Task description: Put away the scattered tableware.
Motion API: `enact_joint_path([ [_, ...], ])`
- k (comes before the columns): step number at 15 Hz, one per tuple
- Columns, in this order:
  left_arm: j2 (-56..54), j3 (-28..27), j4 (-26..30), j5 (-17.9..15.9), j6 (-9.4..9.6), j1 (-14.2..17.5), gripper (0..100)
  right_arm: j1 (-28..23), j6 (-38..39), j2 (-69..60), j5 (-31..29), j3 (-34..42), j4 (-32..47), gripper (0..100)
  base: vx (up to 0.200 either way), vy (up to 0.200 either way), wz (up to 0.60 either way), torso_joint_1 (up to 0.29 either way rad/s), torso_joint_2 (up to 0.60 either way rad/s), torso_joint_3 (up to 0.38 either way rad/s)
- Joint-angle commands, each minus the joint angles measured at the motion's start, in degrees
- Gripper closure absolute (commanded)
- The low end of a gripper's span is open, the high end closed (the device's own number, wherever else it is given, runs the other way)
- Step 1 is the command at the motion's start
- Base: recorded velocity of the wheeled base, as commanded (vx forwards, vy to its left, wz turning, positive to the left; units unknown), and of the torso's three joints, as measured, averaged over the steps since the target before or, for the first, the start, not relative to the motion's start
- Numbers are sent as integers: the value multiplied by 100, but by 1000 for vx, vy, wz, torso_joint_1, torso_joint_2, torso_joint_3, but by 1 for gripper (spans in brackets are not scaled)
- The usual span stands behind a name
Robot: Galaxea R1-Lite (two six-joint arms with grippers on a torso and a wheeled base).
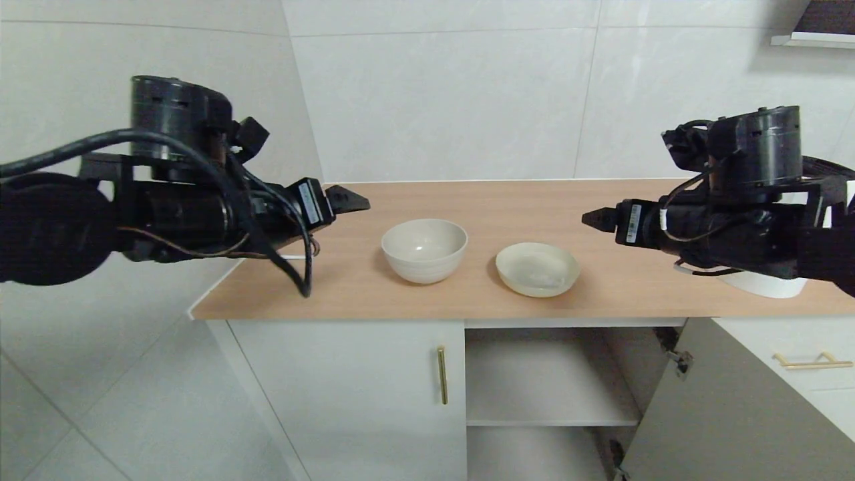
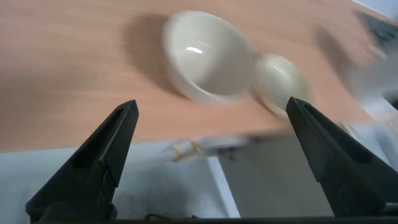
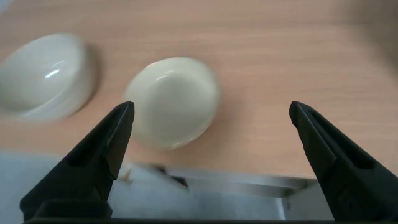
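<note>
A deep white bowl (image 1: 424, 250) (image 2: 208, 56) (image 3: 46, 74) stands upright on the wooden counter (image 1: 507, 207). Just to its right sits a shallower cream dish (image 1: 538, 268) (image 2: 280, 81) (image 3: 174, 102). My left gripper (image 1: 347, 199) (image 2: 211, 130) hangs open above the counter's left end, left of the bowl and apart from it. Over the counter's right side, to the right of the dish, my right gripper (image 1: 598, 219) (image 3: 211, 134) is open and holds nothing.
Below the counter a white cabinet (image 1: 541, 381) stands with its right door (image 1: 728, 407) swung open, showing bare shelves. The left door with a gold handle (image 1: 441, 374) is closed. A white object (image 1: 768, 284) sits on the counter under my right arm. Tiled wall behind.
</note>
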Motion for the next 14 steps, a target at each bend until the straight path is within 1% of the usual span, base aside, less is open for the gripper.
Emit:
enact_joint_path([
  [1,1143,-631,93,949,-264,-324,0,26,36,480,-203,-167,-10,0,0,0,0,0,0,0],
  [2,1328,-693,84,1125,-317,-351,0,35,45,550,-229,-159,-98,0,0,0,0,0,0,0],
  [3,1398,-693,31,1116,-352,-386,0,35,45,568,-229,-141,-203,0,0,0,0,0,0,0],
  [6,1644,-666,-321,1152,-352,-421,0,35,45,568,-229,-97,-256,0,0,0,0,0,0,0],
  [7,1714,-666,-356,1160,-352,-421,0,35,45,568,-229,-97,-256,0,0,0,0,0,0,0],
  [8,1829,-666,-452,1143,-431,-421,0,35,45,568,-229,-97,-256,0,0,0,0,0,0,0],
  [9,1908,-675,-505,1152,-466,-421,0,35,45,559,-229,-71,-256,0,0,0,0,0,0,0],
  [11,1908,-675,-558,1152,-475,-421,0,35,45,550,-229,-44,-318,0,0,0,0,0,0,0],
  [12,1925,-675,-558,1134,-475,-421,100,35,45,559,-229,-27,-361,0,0,0,0,0,0,0],
  [14,2004,-684,-584,1125,-466,-421,100,43,45,550,-229,0,-370,0,0,0,0,0,0,0],
])
